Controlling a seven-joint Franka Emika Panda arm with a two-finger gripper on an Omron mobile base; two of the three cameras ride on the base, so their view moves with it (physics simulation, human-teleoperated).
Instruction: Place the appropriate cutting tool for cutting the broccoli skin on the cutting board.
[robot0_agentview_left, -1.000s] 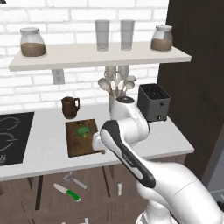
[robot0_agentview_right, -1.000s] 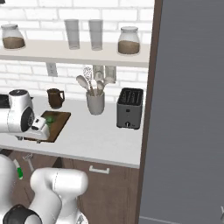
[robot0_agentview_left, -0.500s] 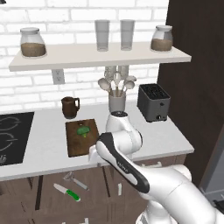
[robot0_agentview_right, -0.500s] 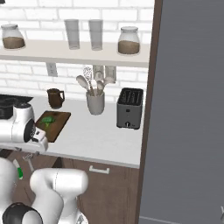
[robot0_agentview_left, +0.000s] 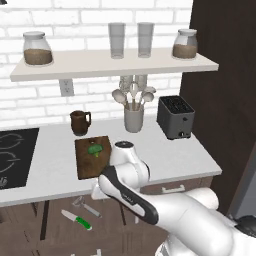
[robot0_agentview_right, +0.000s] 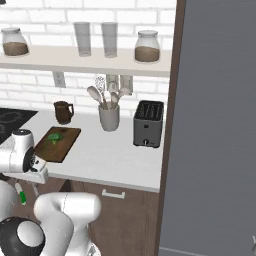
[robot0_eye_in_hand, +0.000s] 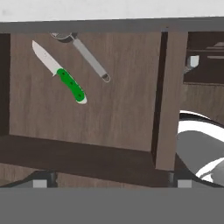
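The cutting tool, a knife (robot0_eye_in_hand: 65, 78) with a green handle and a pale blade, lies flat on the wooden floor of an open drawer (robot0_eye_in_hand: 122, 109) below the counter. The left base view shows the knife (robot0_agentview_left: 76, 220) in the same drawer. Beside it lies a grey metal peeler (robot0_eye_in_hand: 89, 56). My gripper (robot0_eye_in_hand: 111, 180) hangs above the drawer and looks down into it, open, fingertips far apart with nothing between them. The knife is ahead and to the left in the hand view. On the counter, the dark brown cutting board (robot0_agentview_left: 90, 162) carries the small green broccoli (robot0_agentview_left: 95, 149).
A brown mug (robot0_agentview_left: 80, 122), a holder of utensils (robot0_agentview_left: 133, 117) and a grey toaster (robot0_agentview_left: 175, 117) stand at the back of the counter. The black stovetop (robot0_agentview_left: 12, 157) is at the left. A shelf (robot0_agentview_left: 110, 65) with jars and glasses hangs above. A dark tall cabinet (robot0_agentview_right: 215, 125) closes the right side.
My hand has swung down from beside the board's right edge to the front of the counter, over the open drawer. The gripper has stayed open.
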